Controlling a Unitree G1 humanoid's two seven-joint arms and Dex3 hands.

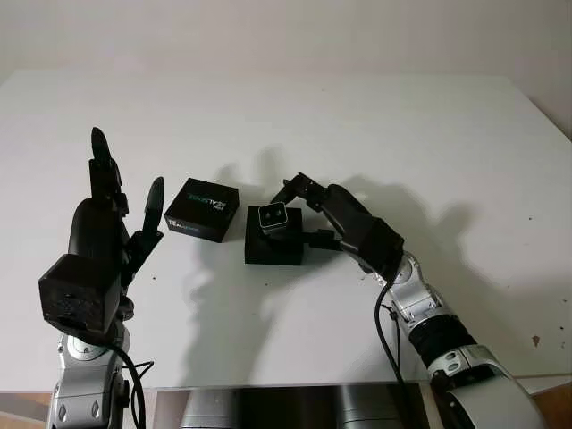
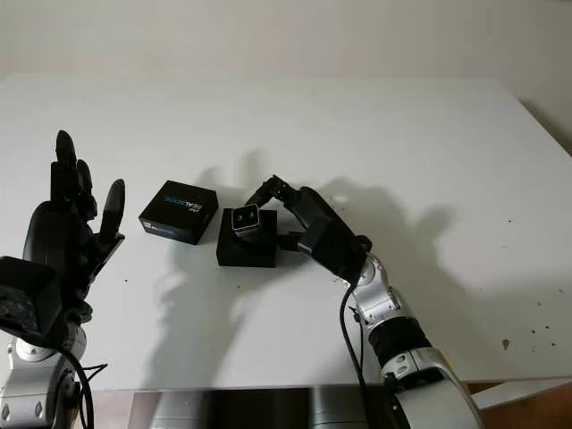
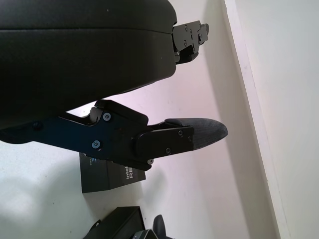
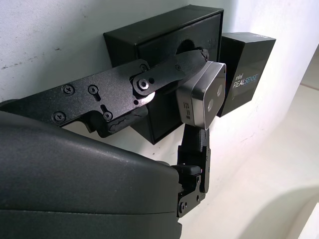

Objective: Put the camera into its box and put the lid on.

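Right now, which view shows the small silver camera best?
Right wrist view: the small silver camera sits close up, pinched by the right hand above the open black box. Both eye views show it small; the left wrist view, barely.

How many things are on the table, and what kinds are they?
Silver camera, held by the right hand over the box: 1
Open black box: 1
Black lid: 1
Total: 3

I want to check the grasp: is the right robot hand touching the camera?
Touching. The right wrist view shows the right robot hand with fingers pressed on the camera, above the open box.
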